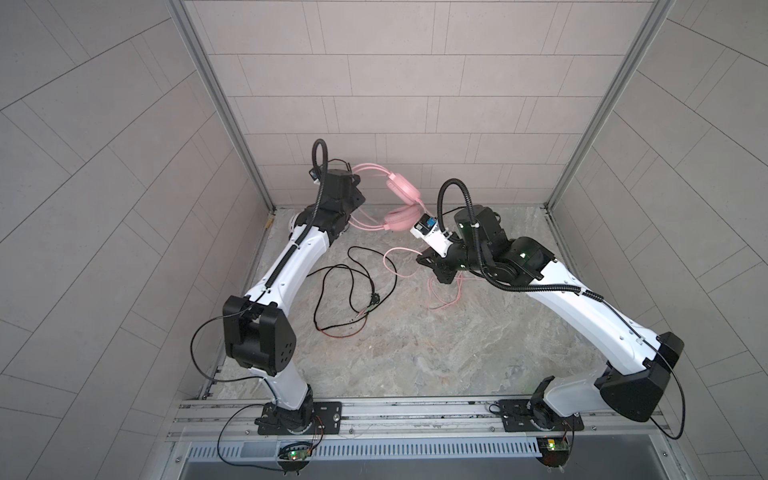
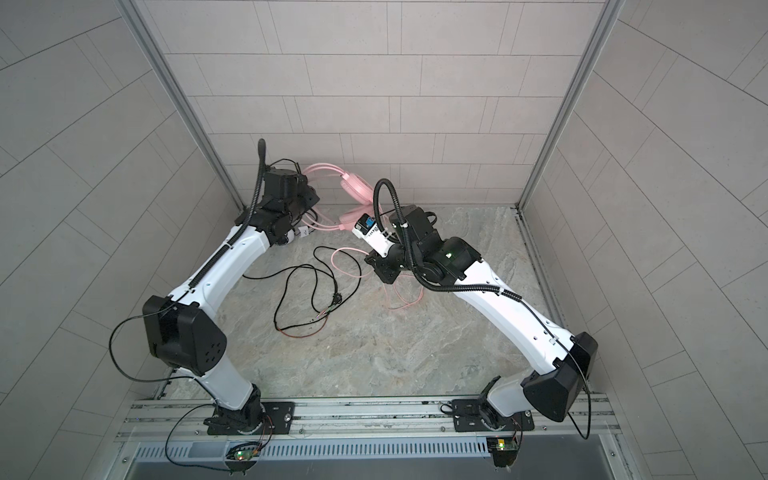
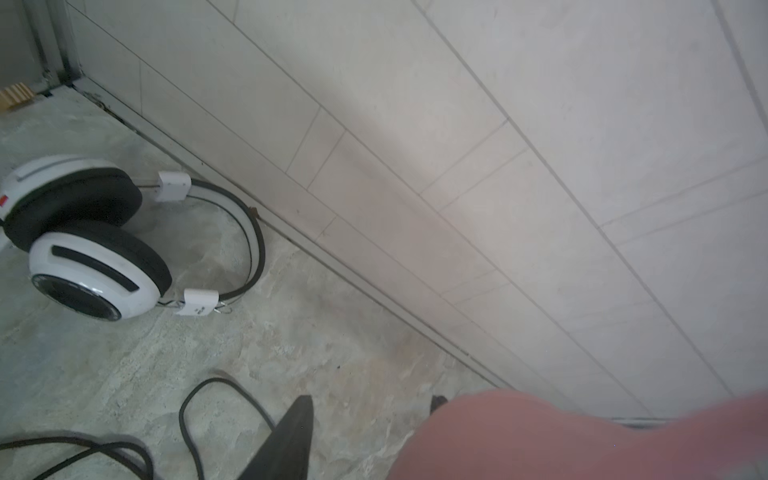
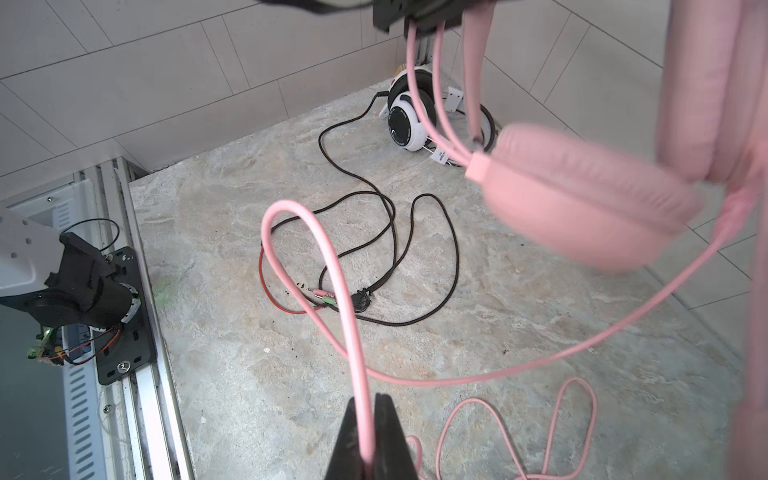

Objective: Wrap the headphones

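Pink headphones (image 1: 401,189) hang in the air above a stone-patterned table (image 1: 415,353) enclosed by pale tiled walls (image 1: 374,83). Both arms reach toward the table's far edge. The left arm (image 1: 291,266) is near the far-left corner and the right arm (image 1: 561,307) bends in toward the middle.

In both top views the pink headphones sit between the two wrists, ear cups one over the other with pads together. The headband runs leftward into the left gripper (image 3: 372,401). In the right wrist view its thin pink strands come straight out of that gripper's black jaws, so the fingers are closed partway on the headband and carry the set. In the left wrist view the pink shows only as a blur beside a dark finger (image 3: 291,436).

The white-and-black headphones (image 3: 95,257) lie on the table at the foot of the far wall, below the left arm and clear of both grippers, with the cups leaning together.

The black cable (image 4: 415,249) runs from them in loose loops across the middle of the table. The pink cable (image 4: 350,328) drops from the upper pink cup, sags in an arc, and rises in a tall loop. It then passes into the right gripper (image 4: 368,398), whose fingers (image 4: 390,432) are pinched tight on it, one on each side. The rest of it coils on the table. A red wire (image 4: 266,286) and small plugs (image 4: 326,297) lie among the black loops.
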### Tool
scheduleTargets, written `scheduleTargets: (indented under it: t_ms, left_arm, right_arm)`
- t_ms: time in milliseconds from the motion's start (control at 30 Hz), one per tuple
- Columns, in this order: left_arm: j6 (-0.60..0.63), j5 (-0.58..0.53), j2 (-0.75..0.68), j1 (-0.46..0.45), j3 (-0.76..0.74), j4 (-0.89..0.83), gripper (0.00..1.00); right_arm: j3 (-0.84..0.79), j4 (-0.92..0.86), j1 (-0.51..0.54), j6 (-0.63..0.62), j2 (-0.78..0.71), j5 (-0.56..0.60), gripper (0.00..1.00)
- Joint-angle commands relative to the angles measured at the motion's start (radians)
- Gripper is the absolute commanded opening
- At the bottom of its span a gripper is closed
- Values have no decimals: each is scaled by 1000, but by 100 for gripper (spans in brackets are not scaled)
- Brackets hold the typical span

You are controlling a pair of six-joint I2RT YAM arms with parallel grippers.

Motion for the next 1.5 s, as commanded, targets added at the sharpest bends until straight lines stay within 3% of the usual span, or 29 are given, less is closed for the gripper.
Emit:
scheduleTargets:
  t_ms: [0,133,267,333,533,700,800,967,1267,1467]
  left_arm:
    - [23,51,-76,-33,-76,49,0]
    - [87,126,-99,-50,-129,-26,0]
    - [171,289,-131,-51,-192,-53,0]
    - [199,317,-152,-51,-216,-67,0]
    - [281,301,-193,-37,-238,-137,0]
    - [297,240,-205,-22,-244,-166,0]
    - [319,268,-205,-14,-229,-204,0]
    - [343,262,-249,9,-250,-228,0]
    - [374,177,-330,67,-307,-221,0]
    - [403,156,-339,70,-296,-249,0]
  right_arm:
    - [1,-4,2,12,-15,57,0]
    - [-5,-9,-17,13,-26,129,0]
    - [-13,-10,-69,32,-28,140,0]
    - [-27,-3,-104,44,-29,127,0]
    - [-45,14,-209,81,-25,89,0]
    - [-38,38,-198,107,-26,-3,0]
    - [-15,-22,-170,65,-14,71,0]
    - [-29,-54,-210,40,-15,129,0]
    - [-4,-18,-180,100,-57,-42,0]
    - [28,17,-124,133,-50,-264,0]
